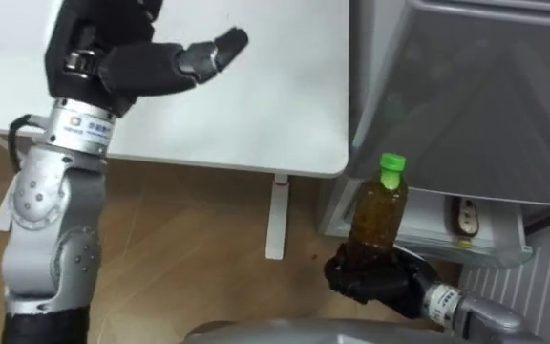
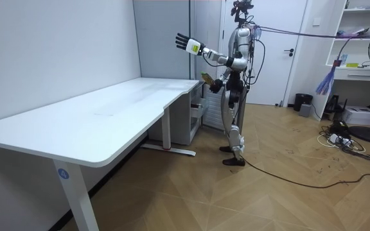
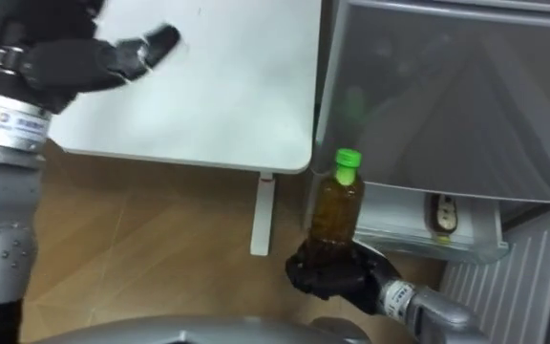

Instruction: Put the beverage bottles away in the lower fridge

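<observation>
Now | right hand clasps base of bottle, upright above it | left hand raised, fingers spread

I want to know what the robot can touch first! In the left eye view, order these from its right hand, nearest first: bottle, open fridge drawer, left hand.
1. bottle: upright in the right hand, touching it.
2. fridge drawer: open, just right of the bottle.
3. left hand: open, far at the upper left, over the white table.
</observation>
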{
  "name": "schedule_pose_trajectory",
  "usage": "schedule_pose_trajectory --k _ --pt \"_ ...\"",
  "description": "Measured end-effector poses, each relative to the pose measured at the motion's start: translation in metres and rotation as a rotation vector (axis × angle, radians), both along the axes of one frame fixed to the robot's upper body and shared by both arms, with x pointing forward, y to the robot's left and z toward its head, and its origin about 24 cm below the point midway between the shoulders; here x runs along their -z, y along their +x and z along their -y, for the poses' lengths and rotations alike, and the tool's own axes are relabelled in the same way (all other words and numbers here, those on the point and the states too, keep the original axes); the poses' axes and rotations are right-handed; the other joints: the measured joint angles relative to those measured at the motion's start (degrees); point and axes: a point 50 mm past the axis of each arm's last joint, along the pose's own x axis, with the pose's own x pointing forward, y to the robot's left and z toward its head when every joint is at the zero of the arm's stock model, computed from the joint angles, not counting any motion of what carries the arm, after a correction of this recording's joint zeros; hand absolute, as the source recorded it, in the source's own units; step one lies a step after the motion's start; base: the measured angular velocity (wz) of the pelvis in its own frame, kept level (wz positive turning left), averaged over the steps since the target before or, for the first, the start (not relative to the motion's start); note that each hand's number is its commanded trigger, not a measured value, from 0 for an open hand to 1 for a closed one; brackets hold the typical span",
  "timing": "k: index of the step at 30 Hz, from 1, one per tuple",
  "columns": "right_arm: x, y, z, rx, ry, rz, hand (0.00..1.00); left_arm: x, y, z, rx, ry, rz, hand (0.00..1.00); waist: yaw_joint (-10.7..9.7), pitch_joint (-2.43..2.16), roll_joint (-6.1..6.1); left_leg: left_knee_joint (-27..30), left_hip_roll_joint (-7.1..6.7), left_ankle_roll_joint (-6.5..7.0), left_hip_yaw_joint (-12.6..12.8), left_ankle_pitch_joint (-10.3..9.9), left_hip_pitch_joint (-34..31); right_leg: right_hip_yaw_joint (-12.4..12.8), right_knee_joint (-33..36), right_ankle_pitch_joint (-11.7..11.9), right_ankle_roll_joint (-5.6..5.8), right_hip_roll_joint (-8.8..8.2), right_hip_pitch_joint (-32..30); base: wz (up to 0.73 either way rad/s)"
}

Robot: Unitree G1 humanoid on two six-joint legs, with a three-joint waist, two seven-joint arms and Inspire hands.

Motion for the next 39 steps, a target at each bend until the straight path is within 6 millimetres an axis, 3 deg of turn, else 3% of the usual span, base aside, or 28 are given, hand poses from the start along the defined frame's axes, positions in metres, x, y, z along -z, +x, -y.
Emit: schedule_pose_trajectory --k 5,10,12,14,17,18,19,20,21,22,24,26,28,31,33,36,39 --pt "0.015 -0.025 0.016 0.111 -0.048 -0.12 1.0 -0.004 -0.004 -0.022 -0.205 0.017 0.001 0.0 1.3 -0.06 0.42 -0.7 0.07 0.0 0.0 0.0 0.9 0.1 0.2 0.0 0.01 0.17 0.2 -0.03" --pt "0.025 -0.05 0.027 0.321 -0.036 -0.179 1.0 -0.013 -0.021 -0.067 -0.549 0.043 0.042 0.0 1.5 -0.38 0.89 -0.6 0.23 -0.06 -0.1 0.0 0.9 -0.1 0.2 0.0 0.0 0.36 0.3 -0.01" --pt "0.026 -0.056 0.031 0.375 -0.036 -0.194 1.0 -0.007 -0.028 -0.083 -0.654 0.038 0.027 0.0 2.0 -0.61 1.26 -0.6 0.23 -0.06 -0.1 0.0 0.9 -0.2 0.1 0.0 -0.01 0.35 0.4 0.0" --pt "0.028 -0.063 0.035 0.428 -0.041 -0.213 1.0 0.009 -0.036 -0.099 -0.761 0.029 -0.045 0.0 2.6 -0.62 1.08 -0.5 0.23 -0.07 -0.1 0.0 1.0 -0.1 0.2 -0.1 -0.04 0.36 0.5 0.0" --pt "0.03 -0.075 0.04 0.511 -0.071 -0.257 1.0 0.06 -0.062 -0.128 -0.936 -0.011 -0.285 0.0 2.8 -0.86 1.31 -0.1 0.28 -0.36 -0.1 -0.4 1.5 -0.3 0.7 -1.0 -0.38 0.38 0.9 0.0" --pt "0.031 -0.077 0.042 0.544 -0.077 -0.27 1.0 0.087 -0.077 -0.137 -0.997 -0.037 -0.413 0.0 3.2 -0.91 1.1 0.7 0.34 -0.58 0.1 -0.9 1.4 -0.3 2.5 -2.2 -0.53 0.46 0.0 0.0" --pt "0.031 -0.08 0.042 0.559 -0.083 -0.284 1.0 0.103 -0.086 -0.141 -1.027 -0.045 -0.487 0.0 3.3 -0.89 0.85 1.4 0.34 -0.71 0.2 -1.3 1.4 -0.3 3.7 -3.0 -0.7 0.33 -0.3 0.0" --pt "0.033 -0.087 0.042 0.584 -0.093 -0.315 1.0 0.132 -0.106 -0.144 -1.073 -0.06 -0.636 0.0 3.1 -0.92 0.75 4.2 0.61 -1.07 0.1 -2.7 0.6 -0.8 5.5 -4.5 -1.04 0.05 -1.0 0.13" --pt "0.034 -0.094 0.041 0.605 -0.102 -0.347 1.0 0.159 -0.126 -0.143 -1.095 -0.063 -0.789 0.0 2.8 -1.08 0.18 9.1 0.92 -2.1 0.2 -3.9 -1.4 -1.4 7.1 -5.7 -1.43 -0.4 -1.3 0.17" --pt "0.036 -0.099 0.041 0.621 -0.111 -0.377 1.0 0.182 -0.145 -0.137 -1.1 -0.068 -0.929 0.0 3.1 -0.95 -0.73 14.8 1.08 -2.78 0.2 -4.3 -3.9 -1.5 9.2 -6.7 -1.82 -0.69 -1.9 0.09" --pt "0.036 -0.1 0.043 0.639 -0.132 -0.386 1.0 0.209 -0.174 -0.128 -1.095 -0.066 -1.112 0.0 3.2 -0.66 -1.2 22.1 2.2 -3.49 0.2 -4.7 -7.0 -1.5 10.3 -7.4 -2.58 -0.04 -1.9 0.0" --pt "0.035 -0.099 0.047 0.655 -0.156 -0.384 1.0 0.229 -0.197 -0.116 -1.072 -0.057 -1.266 0.0 3.2 -0.48 -0.33 28.7 4.21 -3.63 0.6 -4.7 -9.9 -1.2 10.4 -7.7 -3.52 1.47 -1.5 -0.07" --pt "0.035 -0.095 0.051 0.664 -0.186 -0.382 1.0 0.246 -0.217 -0.102 -1.011 -0.035 -1.404 0.0 3.0 -0.29 0.67 33.1 5.71 -4.6 0.8 -4.1 -12.0 -0.8 11.9 -8.3 -4.74 2.37 -1.9 -0.15" --pt "0.036 -0.088 0.054 0.675 -0.226 -0.382 1.0 0.261 -0.236 -0.086 -0.894 0.074 -1.563 0.0 2.6 -0.03 1.72 34.7 5.75 -6.04 0.6 -3.3 -12.8 0.0 14.6 -10.2 -5.96 2.24 -3.1 -0.11" --pt "0.037 -0.08 0.053 0.678 -0.234 -0.38 1.0 0.267 -0.248 -0.079 -0.84 0.121 -1.634 0.0 2.2 -0.08 1.79 36.1 5.65 -7.12 0.6 -2.6 -13.7 0.6 16.8 -10.9 -5.98 1.92 -4.4 -0.12" --pt "0.038 -0.068 0.05 0.709 -0.221 -0.362 1.0 0.272 -0.26 -0.066 -0.735 0.203 -1.723 0.0 1.3 -0.13 1.89 38.1 5.77 -7.34 0.6 -1.2 -15.5 0.6 18.3 -11.5 -6.6 1.52 -5.4 -0.03" --pt "0.038 -0.057 0.049 0.74 -0.215 -0.346 1.0 0.275 -0.268 -0.061 -0.665 0.275 -1.774 0.0 1.0 -0.1 1.94 35.0 5.79 -7.7 0.7 -2.1 -14.4 0.6 18.2 -11.4 -6.86 1.44 -5.2 0.0"
